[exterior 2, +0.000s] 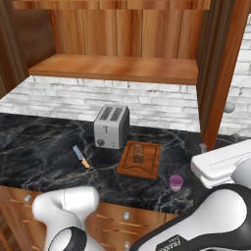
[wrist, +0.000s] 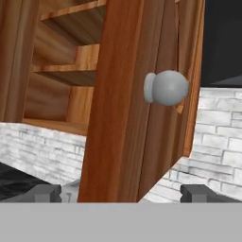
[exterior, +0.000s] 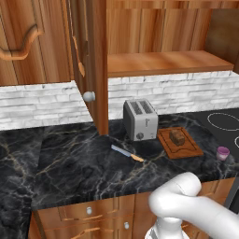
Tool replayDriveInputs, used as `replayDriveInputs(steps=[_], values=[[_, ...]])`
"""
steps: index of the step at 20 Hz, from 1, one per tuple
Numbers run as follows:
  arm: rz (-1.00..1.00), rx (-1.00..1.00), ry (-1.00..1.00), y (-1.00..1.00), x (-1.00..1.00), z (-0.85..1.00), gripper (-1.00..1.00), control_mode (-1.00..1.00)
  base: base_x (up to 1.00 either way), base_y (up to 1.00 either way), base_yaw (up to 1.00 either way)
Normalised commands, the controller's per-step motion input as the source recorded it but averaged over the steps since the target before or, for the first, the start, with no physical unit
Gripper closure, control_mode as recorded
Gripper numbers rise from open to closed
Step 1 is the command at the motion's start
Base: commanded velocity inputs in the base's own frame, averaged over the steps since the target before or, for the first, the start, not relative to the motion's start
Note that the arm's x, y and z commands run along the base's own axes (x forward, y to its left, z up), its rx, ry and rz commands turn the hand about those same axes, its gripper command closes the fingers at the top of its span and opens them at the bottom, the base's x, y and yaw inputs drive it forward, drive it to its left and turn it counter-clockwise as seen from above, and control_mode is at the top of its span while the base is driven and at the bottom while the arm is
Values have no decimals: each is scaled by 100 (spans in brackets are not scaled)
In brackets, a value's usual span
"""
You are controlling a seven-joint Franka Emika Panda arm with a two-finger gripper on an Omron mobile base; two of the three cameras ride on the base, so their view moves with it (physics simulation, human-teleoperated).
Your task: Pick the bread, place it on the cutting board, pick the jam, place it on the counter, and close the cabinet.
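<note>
The dark brown bread (exterior: 176, 136) (exterior 2: 138, 153) lies on the reddish cutting board (exterior: 188, 148) (exterior 2: 149, 165), right of the toaster. The purple-lidded jam (exterior: 223, 152) (exterior 2: 176, 183) stands on the black marble counter (exterior: 84, 163) (exterior 2: 44, 147), near its front edge beside the board. Both cabinet doors stand open: one (exterior: 88, 60) on the left and one (exterior 2: 218, 73) on the right. In the hand view my gripper (wrist: 120, 193) is open and empty. It faces the edge of a cabinet door (wrist: 123, 108) just below its round silver knob (wrist: 168, 88). Bare shelves (wrist: 71, 21) show behind.
A silver toaster (exterior: 140, 119) (exterior 2: 112, 126) stands against the brick wall. A knife (exterior: 126, 153) (exterior 2: 81, 157) lies on the counter to its left. Stove rings (exterior: 224, 121) sit at the far right. Drawers with knobs (exterior: 88, 211) run under the counter.
</note>
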Motion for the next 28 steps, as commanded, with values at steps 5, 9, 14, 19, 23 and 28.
replayDriveInputs(steps=[5,9,14,19,23,28], values=[[10,0,0,-1,2,-3,-100,-100,0,0,0],[12,0,0,0,1,-2,-100,-100,0,0,0],[9,0,0,0,10,-1,-100,-100,0,0,0],[6,0,0,0,15,0,-100,-100,0,0,0],[7,1,0,0,12,0,-100,-100,0,0,0],[8,1,0,0,2,0,-100,-100,0,0,0]])
